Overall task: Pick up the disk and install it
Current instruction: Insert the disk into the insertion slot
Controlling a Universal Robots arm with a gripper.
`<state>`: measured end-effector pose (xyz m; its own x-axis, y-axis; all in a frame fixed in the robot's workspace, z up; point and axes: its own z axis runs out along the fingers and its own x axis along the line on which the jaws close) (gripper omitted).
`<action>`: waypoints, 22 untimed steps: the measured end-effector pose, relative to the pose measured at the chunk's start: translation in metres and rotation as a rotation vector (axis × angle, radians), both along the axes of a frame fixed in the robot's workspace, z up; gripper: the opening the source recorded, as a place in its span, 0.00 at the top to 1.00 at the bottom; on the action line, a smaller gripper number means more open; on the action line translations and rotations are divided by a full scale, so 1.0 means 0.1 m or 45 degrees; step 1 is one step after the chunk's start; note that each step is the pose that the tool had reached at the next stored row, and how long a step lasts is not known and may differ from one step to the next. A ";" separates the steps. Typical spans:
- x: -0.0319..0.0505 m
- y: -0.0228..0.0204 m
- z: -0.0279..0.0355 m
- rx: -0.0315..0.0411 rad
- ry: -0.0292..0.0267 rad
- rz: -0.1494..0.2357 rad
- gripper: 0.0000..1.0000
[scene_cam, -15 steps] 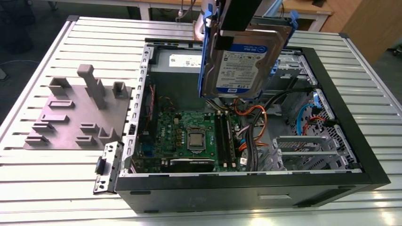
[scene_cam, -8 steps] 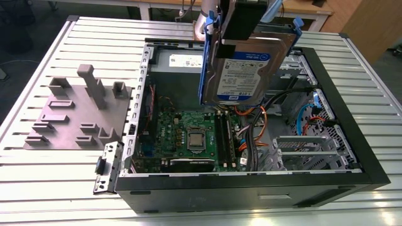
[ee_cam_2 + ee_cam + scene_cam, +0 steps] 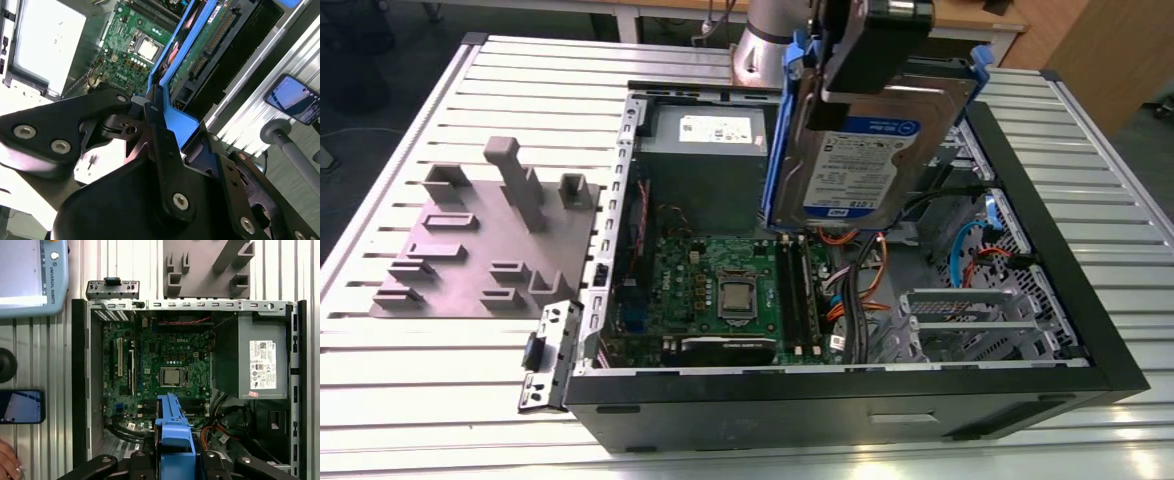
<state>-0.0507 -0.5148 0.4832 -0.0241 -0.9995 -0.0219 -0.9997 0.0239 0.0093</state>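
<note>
The disk [image 3: 867,150], a silver hard drive with a white-and-blue label and a blue plastic frame, hangs upright above the open computer case [image 3: 1107,330], over its far right part. My gripper [image 3: 843,90] is shut on the disk's upper edge. In the second wrist view the black fingers [image 3: 159,131] clamp the blue frame [image 3: 176,119], and the drive's labelled side [image 3: 200,50] faces the case wall. In the first wrist view the blue frame [image 3: 174,432] juts out from the gripper [image 3: 175,462] over the motherboard [image 3: 165,365].
A grey power supply box [image 3: 707,150] fills the case's far corner, with orange cables [image 3: 874,270] and a metal bay [image 3: 974,310] towards the exterior view's right. A grey fixture plate [image 3: 480,240] and a loose bracket [image 3: 547,360] lie outside. A phone [image 3: 20,406], a pendant [image 3: 30,275] and a hand [image 3: 6,465] sit beside the case.
</note>
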 end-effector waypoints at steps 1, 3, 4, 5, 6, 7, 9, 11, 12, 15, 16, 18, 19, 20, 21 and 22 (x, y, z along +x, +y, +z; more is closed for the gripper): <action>0.018 -0.001 -0.001 -0.0001 0.0001 0.000 0.64; 0.032 -0.007 -0.001 -0.0005 0.0003 0.000 0.64; 0.035 -0.013 -0.002 -0.0002 0.0001 0.000 0.64; 0.037 -0.024 -0.003 -0.0002 0.0001 0.000 0.64; 0.038 -0.044 -0.004 -0.0001 0.0001 0.000 0.64; 0.039 -0.069 -0.005 -0.0002 0.0002 0.000 0.64; 0.044 -0.128 -0.006 -0.0002 0.0001 0.000 0.64; 0.055 -0.183 -0.012 0.0000 0.0001 0.000 0.64; 0.065 -0.208 -0.014 -0.0002 0.0002 0.000 0.64; 0.141 -0.250 -0.029 -0.0001 0.0001 0.000 0.64; 0.176 -0.257 -0.035 0.0000 0.0000 0.000 0.64; 0.248 -0.269 -0.047 -0.0002 0.0001 0.000 0.64; 0.285 -0.274 -0.055 -0.0002 0.0001 0.000 0.64; 0.323 -0.279 -0.062 -0.0001 0.0001 0.000 0.64; 0.359 -0.285 -0.069 -0.0003 0.0002 0.000 0.64; 0.393 -0.292 -0.076 -0.0004 0.0002 0.000 0.64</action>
<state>-0.0115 -0.5440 0.4757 -0.0241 -0.9995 -0.0216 -0.9997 0.0239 0.0095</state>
